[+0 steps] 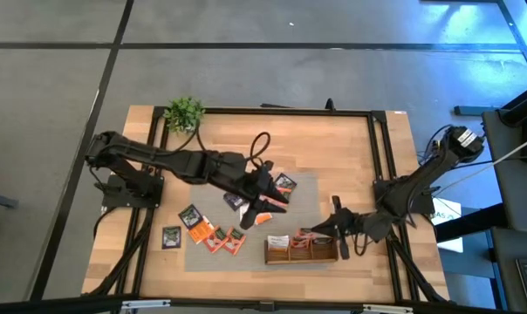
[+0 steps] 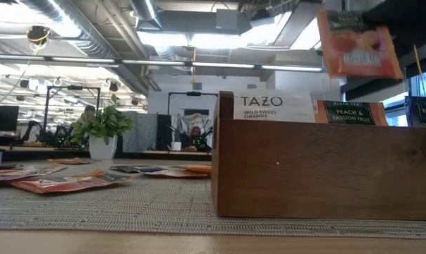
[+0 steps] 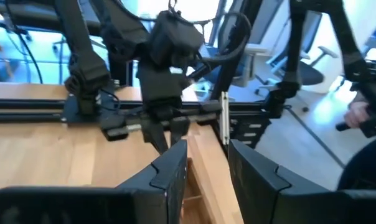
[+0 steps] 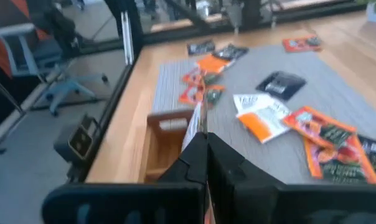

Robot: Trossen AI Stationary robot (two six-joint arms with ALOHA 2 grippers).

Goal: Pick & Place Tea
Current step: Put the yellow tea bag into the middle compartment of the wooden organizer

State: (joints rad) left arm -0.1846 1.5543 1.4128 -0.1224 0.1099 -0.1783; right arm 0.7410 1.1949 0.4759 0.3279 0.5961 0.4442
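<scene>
Small square tea sachets lie flat on the grey mat (image 1: 213, 237), orange, red and dark (image 4: 281, 84). The wooden tray (image 1: 300, 250) stands at the mat's near edge with sachets upright in it (image 2: 273, 107). My right gripper (image 1: 323, 228) is above the tray's right part, shut on an orange sachet (image 2: 359, 46). My left gripper (image 1: 270, 197) hovers open over the mat's middle, above a white-and-orange sachet (image 1: 262, 218), holding nothing. My right gripper pinches the orange sachet between its two shut fingers (image 4: 219, 158). The sachet shows edge-on, sticking out past the fingertips (image 4: 198, 121). It is lifted clear and hangs in the air above the tray's rim (image 2: 326, 121). Which edge the fingers have is hidden by the gripper.
A small potted plant (image 1: 185, 113) stands at the table's far left corner. A black cable (image 1: 260, 144) loops over the far part of the table. A black frame rail (image 1: 381, 157) runs along the right side. Bare wood lies right of the mat.
</scene>
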